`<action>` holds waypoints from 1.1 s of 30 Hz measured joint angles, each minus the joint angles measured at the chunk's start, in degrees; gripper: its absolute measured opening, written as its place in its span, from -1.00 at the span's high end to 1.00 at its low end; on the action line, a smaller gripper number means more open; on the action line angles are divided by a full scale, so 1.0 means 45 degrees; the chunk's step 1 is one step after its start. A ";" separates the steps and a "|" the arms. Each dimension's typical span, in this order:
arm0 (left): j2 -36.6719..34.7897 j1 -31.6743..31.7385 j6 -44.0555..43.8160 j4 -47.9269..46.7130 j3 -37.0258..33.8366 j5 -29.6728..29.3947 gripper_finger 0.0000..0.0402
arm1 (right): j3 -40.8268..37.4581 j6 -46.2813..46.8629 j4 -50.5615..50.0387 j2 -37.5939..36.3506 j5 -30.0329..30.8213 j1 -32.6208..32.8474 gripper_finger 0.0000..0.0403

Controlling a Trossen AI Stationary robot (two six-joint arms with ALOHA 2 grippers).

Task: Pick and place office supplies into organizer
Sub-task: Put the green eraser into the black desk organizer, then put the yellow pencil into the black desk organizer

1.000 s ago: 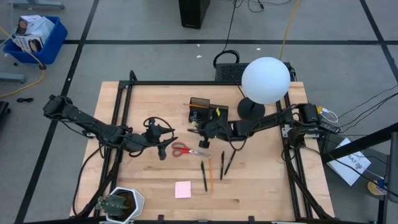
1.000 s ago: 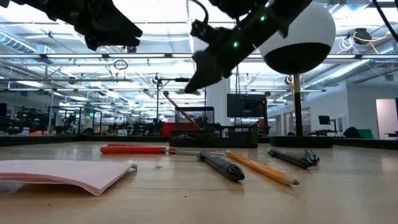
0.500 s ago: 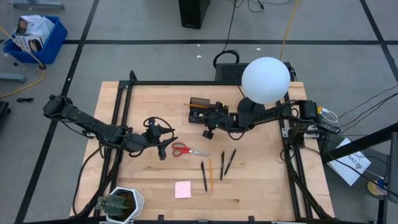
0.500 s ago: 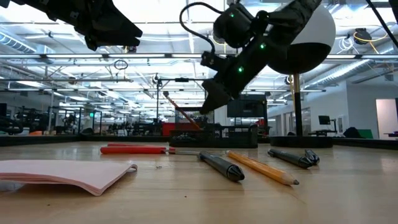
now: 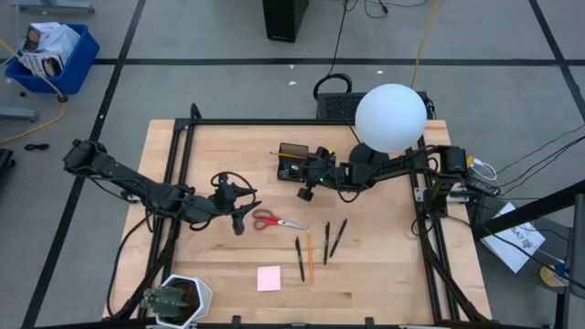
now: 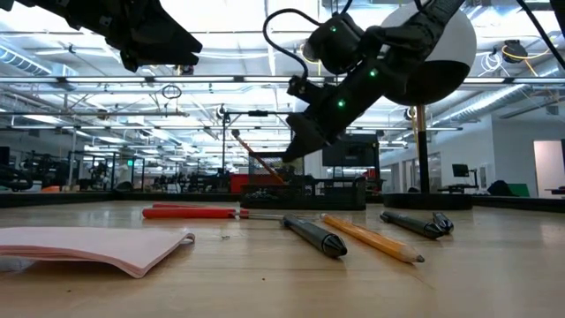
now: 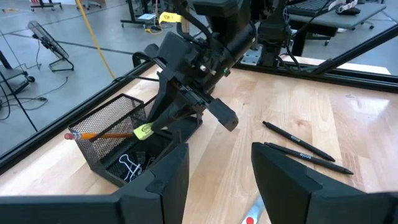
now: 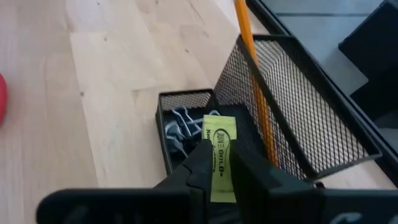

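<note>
1. Right gripper (image 5: 304, 193), mine, hovers just over the organizer (image 5: 294, 163); its fingers (image 8: 205, 163) are pinched on a small yellow packet (image 8: 221, 155).
2. Left gripper (image 5: 237, 222), mine, waits parted and empty above the table (image 5: 228, 274), beside the red-handled scissors (image 5: 272, 220).
3. Organizer: black mesh tray near the table's back edge, holding an orange pencil (image 8: 254, 68) in its tall section and binder clips (image 8: 177, 127) in the low one.
4. Pens (image 5: 333, 238), a second pencil (image 5: 309, 255) and the pink sticky-note pad (image 5: 269, 278) lie on the wood.
</note>
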 joint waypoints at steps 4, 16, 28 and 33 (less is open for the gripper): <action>0.0000 0.0000 -0.0064 0.0000 -0.0003 0.0000 0.11 | 0.0000 -0.0027 0.0100 0.0000 -0.0003 -0.0046 0.82; 0.0000 0.0000 -0.0146 0.0000 -0.0001 0.0000 0.11 | 0.0011 0.0006 0.0584 0.0438 -0.0434 -0.0236 0.83; 0.0024 0.0000 -0.0164 0.0009 0.0000 0.0000 0.11 | -0.0005 -0.0042 0.0587 0.0889 -0.0334 -0.0330 0.99; 0.0024 0.0000 -0.0175 0.0008 -0.0002 0.0000 0.11 | -0.0005 0.0037 0.0584 0.0889 -0.0335 -0.0299 0.99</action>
